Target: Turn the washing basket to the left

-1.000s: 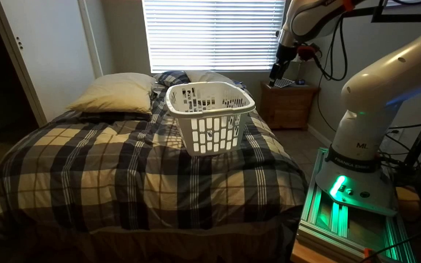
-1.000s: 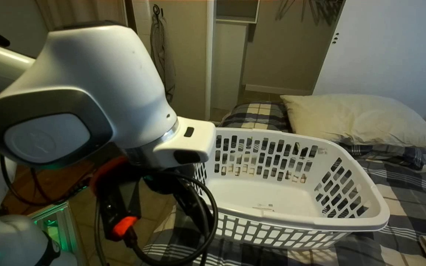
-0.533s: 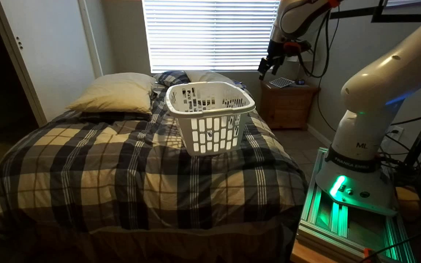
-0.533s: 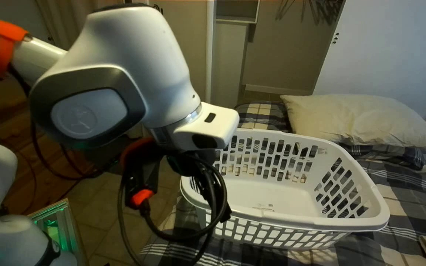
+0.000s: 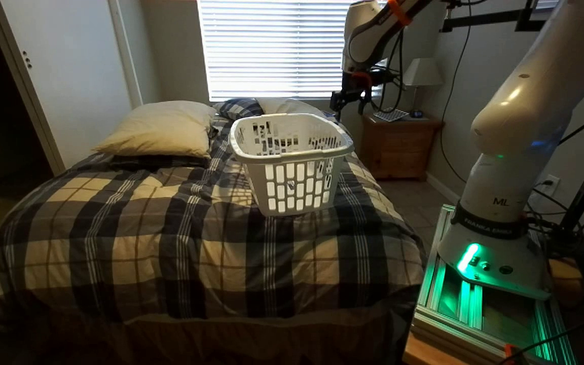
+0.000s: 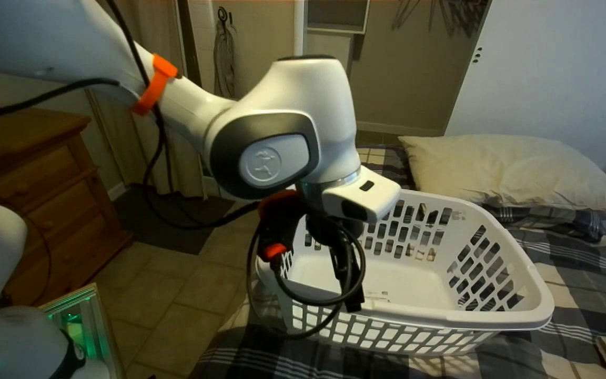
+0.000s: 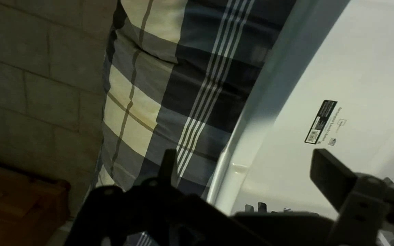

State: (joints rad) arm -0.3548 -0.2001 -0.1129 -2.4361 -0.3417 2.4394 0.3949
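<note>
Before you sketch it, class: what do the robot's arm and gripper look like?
The arm is glossy white and rounded, with grey trim and an orange band. ML is marked above its black base collar, lettered FRANKA EMIKA. The gripper is black, with two angular fingers; black cables loop beside it.

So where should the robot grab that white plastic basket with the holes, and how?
Probably by the thick rim of the white plastic basket, straight down from above. The basket stands upright, open-topped, and in the wrist view its rim runs between the spread black fingers, so one could slip inside and one outside.
</note>
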